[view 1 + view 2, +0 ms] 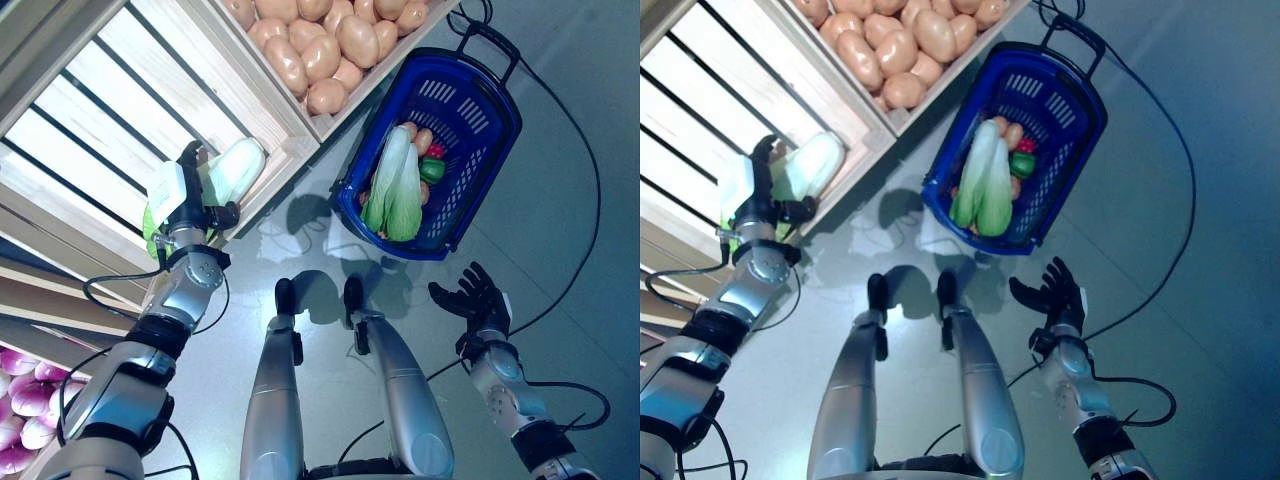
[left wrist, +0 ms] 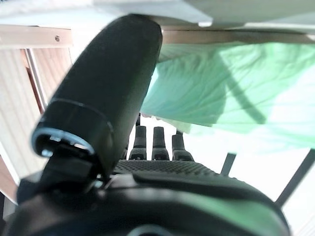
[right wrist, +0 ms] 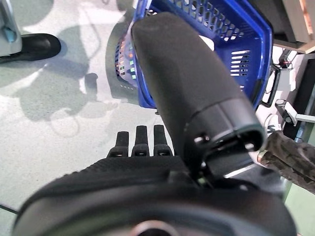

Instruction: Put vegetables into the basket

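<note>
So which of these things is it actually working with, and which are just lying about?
In the job:
- cabbage by the open left hand, not yet grasped
- blue basket, already holding cabbages and small vegetables

Just there:
- potatoes in their crate
- purple vegetables
- slatted shelf
- right hand, open and empty

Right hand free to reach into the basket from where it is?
Probably yes. The right hand hangs open and empty beside the blue basket, whose top is open. Nothing lies between them; the cabbages inside leave room.
</note>
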`<state>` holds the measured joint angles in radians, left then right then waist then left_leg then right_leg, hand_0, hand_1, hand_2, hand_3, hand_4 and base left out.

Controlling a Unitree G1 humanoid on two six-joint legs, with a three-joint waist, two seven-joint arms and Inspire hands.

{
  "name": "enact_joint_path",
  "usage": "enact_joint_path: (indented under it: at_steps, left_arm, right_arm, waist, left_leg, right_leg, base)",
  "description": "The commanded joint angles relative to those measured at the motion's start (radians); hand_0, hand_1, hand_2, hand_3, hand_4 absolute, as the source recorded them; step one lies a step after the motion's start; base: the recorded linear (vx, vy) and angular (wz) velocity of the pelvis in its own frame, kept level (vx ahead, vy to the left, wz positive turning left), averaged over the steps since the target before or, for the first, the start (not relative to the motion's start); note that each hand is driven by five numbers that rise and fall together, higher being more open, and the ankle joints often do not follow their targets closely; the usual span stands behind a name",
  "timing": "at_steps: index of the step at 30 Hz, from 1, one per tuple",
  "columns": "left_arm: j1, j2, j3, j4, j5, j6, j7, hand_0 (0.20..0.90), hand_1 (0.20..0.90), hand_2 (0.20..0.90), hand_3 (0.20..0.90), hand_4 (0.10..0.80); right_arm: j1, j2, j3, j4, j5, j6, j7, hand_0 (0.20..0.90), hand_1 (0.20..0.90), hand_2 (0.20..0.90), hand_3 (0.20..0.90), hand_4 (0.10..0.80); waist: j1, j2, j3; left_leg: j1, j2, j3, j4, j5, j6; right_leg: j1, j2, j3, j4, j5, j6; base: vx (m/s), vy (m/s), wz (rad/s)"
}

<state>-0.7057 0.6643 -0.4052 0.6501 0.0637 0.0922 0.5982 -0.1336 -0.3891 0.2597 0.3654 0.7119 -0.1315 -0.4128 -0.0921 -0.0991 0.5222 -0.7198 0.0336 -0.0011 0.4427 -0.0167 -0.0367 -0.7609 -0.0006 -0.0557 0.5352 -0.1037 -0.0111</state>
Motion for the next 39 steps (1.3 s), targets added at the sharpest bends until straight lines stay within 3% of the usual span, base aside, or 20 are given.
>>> enact_joint_path:
  at_steps: [1,14,20,25,32,38,39]
  left_arm:
    - [-0.055,0.032,0.023,0.007,0.016,0.006,0.061,0.900,0.900,0.900,0.900,0.800]
    - [-0.130,0.016,0.009,0.092,-0.073,0.027,0.022,0.900,0.900,0.900,0.900,0.800]
    - [-0.138,-0.007,0.000,0.072,-0.193,0.015,-0.189,0.900,0.900,0.900,0.900,0.800]
    - [-0.147,0.023,-0.034,0.054,-0.220,0.041,-0.328,0.900,0.900,0.900,0.900,0.800]
    - [-0.122,0.063,-0.039,-0.029,-0.267,-0.001,-0.361,0.900,0.900,0.900,0.900,0.800]
    - [-0.100,0.061,-0.041,-0.111,-0.229,0.034,-0.374,0.900,0.900,0.900,0.900,0.800]
    - [-0.102,0.059,-0.043,-0.110,-0.226,0.040,-0.373,0.851,0.851,0.851,0.851,0.767]
  right_arm:
    - [0.034,-0.038,-0.006,-0.104,-0.039,-0.025,0.007,0.900,0.900,0.900,0.900,0.800]
    - [0.020,-0.037,0.016,-0.103,-0.032,-0.023,0.001,0.900,0.900,0.900,0.900,0.800]
    - [0.025,-0.028,0.010,-0.117,-0.051,-0.010,0.003,0.900,0.900,0.900,0.900,0.800]
    - [0.027,-0.041,-0.001,-0.133,-0.056,0.002,0.012,0.900,0.900,0.900,0.900,0.800]
    - [0.042,-0.050,-0.015,-0.134,-0.055,-0.018,0.016,0.900,0.900,0.900,0.900,0.800]
    - [0.045,-0.045,-0.024,-0.115,-0.052,-0.037,0.020,0.900,0.900,0.900,0.900,0.800]
    - [0.043,-0.045,-0.024,-0.113,-0.053,-0.036,0.021,0.900,0.900,0.900,0.900,0.800]
  waist:
    - [-0.009,-0.011,-0.002]
    - [-0.023,-0.025,-0.002]
    - [-0.032,-0.026,-0.002]
    - [-0.036,-0.011,-0.002]
    - [-0.027,0.009,-0.002]
    - [-0.019,0.012,-0.002]
    - [-0.019,0.012,-0.002]
  left_leg:
    - [-0.036,-0.018,0.033,0.010,0.036,0.061]
    - [-0.061,-0.022,0.027,-0.003,0.040,0.062]
    - [-0.072,-0.019,0.036,-0.028,0.049,0.066]
    - [-0.071,-0.021,0.043,-0.043,0.053,0.070]
    - [-0.075,-0.026,0.037,-0.039,0.050,0.070]
    - [-0.066,-0.026,0.034,-0.063,0.064,0.064]
    - [-0.067,-0.026,0.032,-0.064,0.066,0.064]
  right_leg:
    - [0.060,-0.002,-0.007,-0.080,0.062,-0.005]
    - [0.019,-0.001,0.003,-0.091,0.084,0.004]
    - [0.000,-0.001,0.001,-0.111,0.104,0.014]
    - [-0.007,-0.004,-0.001,-0.117,0.109,0.018]
    - [-0.006,-0.012,-0.006,-0.121,0.107,0.019]
    - [0.011,-0.014,-0.013,-0.148,0.115,0.020]
    - [0.011,-0.014,-0.014,-0.148,0.116,0.021]
  base:
    - [0.000,0.000,0.00]
    - [-0.002,0.001,0.00]
    - [-0.005,0.001,0.02]
    - [-0.004,0.005,0.07]
    - [-0.003,0.003,0.01]
    - [-0.004,-0.019,0.03]
    - [-0.013,-0.043,0.10]
